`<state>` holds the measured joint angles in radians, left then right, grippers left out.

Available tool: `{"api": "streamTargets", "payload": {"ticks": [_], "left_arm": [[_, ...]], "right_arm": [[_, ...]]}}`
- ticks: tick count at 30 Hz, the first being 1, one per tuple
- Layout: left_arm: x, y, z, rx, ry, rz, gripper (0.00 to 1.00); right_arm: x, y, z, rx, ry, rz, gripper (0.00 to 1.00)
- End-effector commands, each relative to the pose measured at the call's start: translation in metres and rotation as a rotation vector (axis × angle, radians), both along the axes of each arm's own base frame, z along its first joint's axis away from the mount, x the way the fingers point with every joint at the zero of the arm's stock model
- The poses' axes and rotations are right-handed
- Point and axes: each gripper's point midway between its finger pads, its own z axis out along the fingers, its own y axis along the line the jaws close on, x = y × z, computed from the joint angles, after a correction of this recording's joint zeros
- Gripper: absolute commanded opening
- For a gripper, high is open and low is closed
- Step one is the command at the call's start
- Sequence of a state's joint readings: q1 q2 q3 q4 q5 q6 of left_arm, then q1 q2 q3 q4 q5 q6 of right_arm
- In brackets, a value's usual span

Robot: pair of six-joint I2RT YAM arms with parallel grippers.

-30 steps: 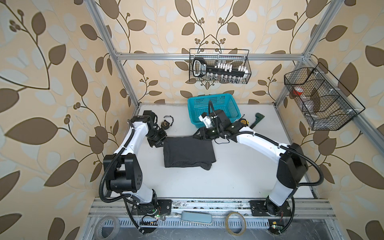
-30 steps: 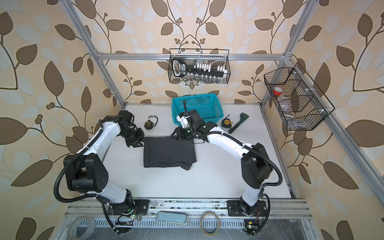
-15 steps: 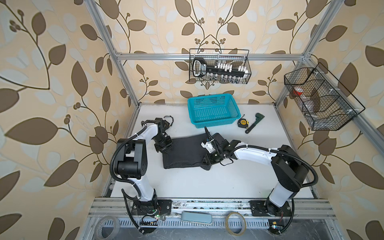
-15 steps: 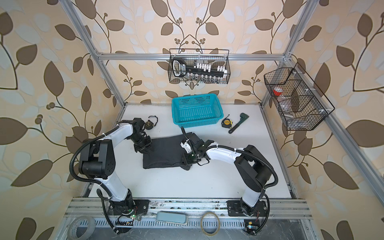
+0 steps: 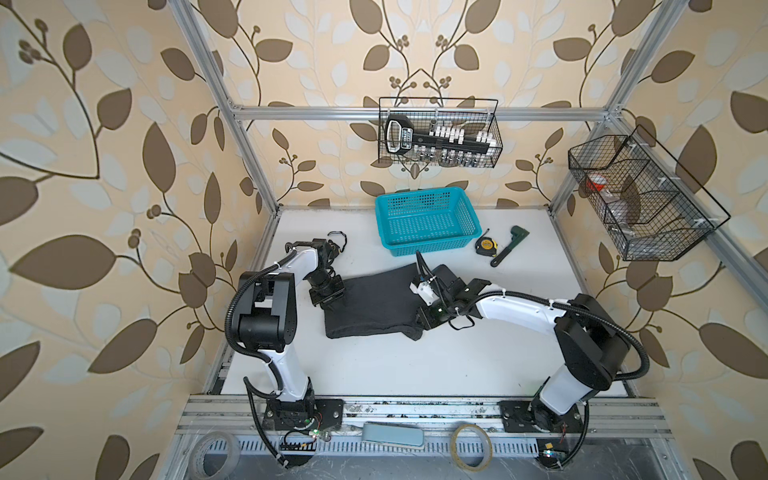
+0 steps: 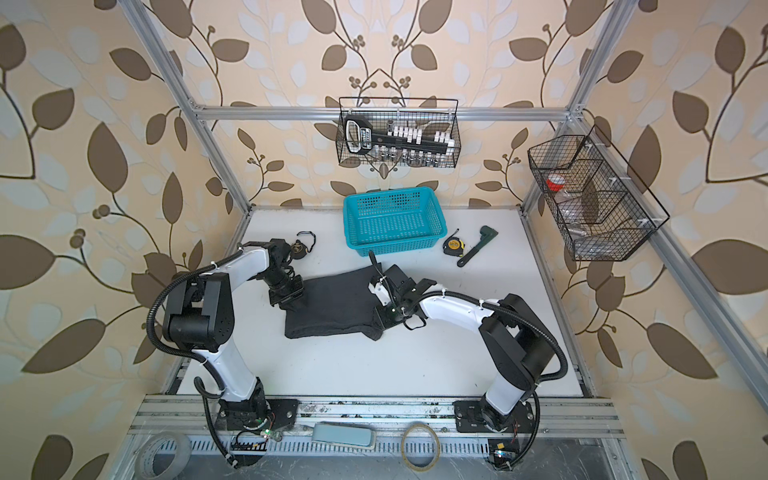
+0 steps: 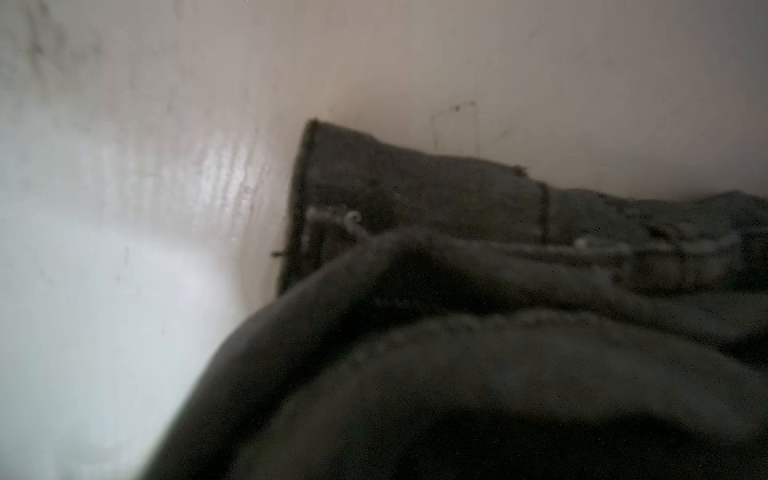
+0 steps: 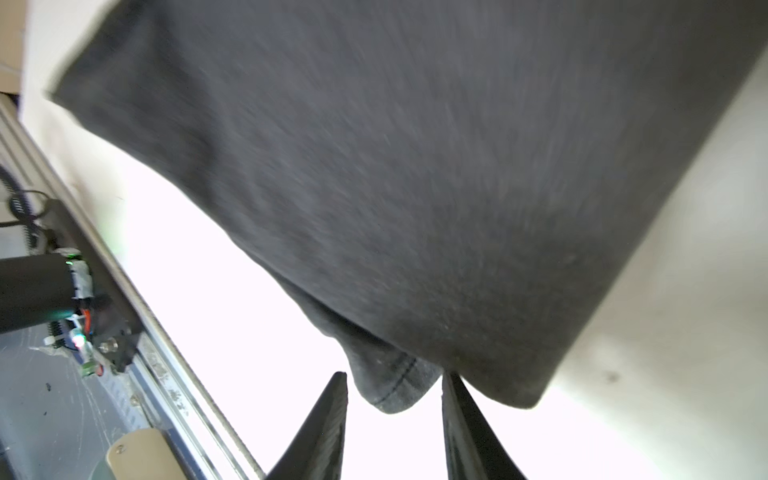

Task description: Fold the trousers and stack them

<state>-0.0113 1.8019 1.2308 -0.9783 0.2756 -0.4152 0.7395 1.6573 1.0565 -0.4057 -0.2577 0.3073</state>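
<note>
I was driving a robotics lab cell, not a real room: leaf wallpaper point(image 5: 124, 124) lined walls held in a bare aluminium frame point(image 5: 311, 111). My left arm point(image 5: 297, 264) and right arm point(image 5: 515, 309) stood bolted to a slotted rail point(image 5: 415, 409) at a white table point(image 5: 415, 374), with a back wire basket point(image 5: 440, 99) and a side wire basket point(image 5: 648, 249) hung up.

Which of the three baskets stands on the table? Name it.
The teal plastic basket: it alone stands on the table, near the back wall. The back wire basket and the side wire basket are black and hang from the frame above.
</note>
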Motion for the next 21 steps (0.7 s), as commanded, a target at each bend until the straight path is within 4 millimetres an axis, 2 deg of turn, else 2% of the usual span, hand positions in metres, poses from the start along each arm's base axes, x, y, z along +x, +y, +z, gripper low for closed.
{"api": "streamTargets", "payload": {"ticks": [1, 4, 7, 9, 13, 17, 21], "left_arm": [[0.012, 0.009, 0.038, 0.034, -0.078, -0.019, 0.41], [0.015, 0.008, 0.055, 0.027, -0.107, -0.021, 0.43], [0.012, 0.005, 0.064, 0.009, -0.109, -0.026, 0.45], [0.007, 0.002, 0.066, -0.011, -0.101, -0.029, 0.46], [-0.003, -0.006, 0.060, -0.060, -0.083, -0.022, 0.47], [-0.014, -0.009, 0.049, -0.074, -0.058, -0.021, 0.47], [-0.019, -0.008, 0.043, -0.067, -0.041, -0.029, 0.47]], "right_arm": [[0.025, 0.006, 0.033, -0.039, -0.188, 0.081, 0.40], [0.030, 0.006, 0.039, -0.101, -0.295, 0.197, 0.45], [0.014, 0.006, 0.029, -0.210, -0.391, 0.385, 0.52], [-0.002, 0.005, 0.019, -0.265, -0.446, 0.498, 0.58], [-0.013, 0.006, 0.006, -0.300, -0.506, 0.610, 0.64], [-0.003, 0.000, -0.016, -0.420, -0.530, 0.651, 0.64], [0.008, 0.000, -0.023, -0.474, -0.559, 0.654, 0.64]]}}
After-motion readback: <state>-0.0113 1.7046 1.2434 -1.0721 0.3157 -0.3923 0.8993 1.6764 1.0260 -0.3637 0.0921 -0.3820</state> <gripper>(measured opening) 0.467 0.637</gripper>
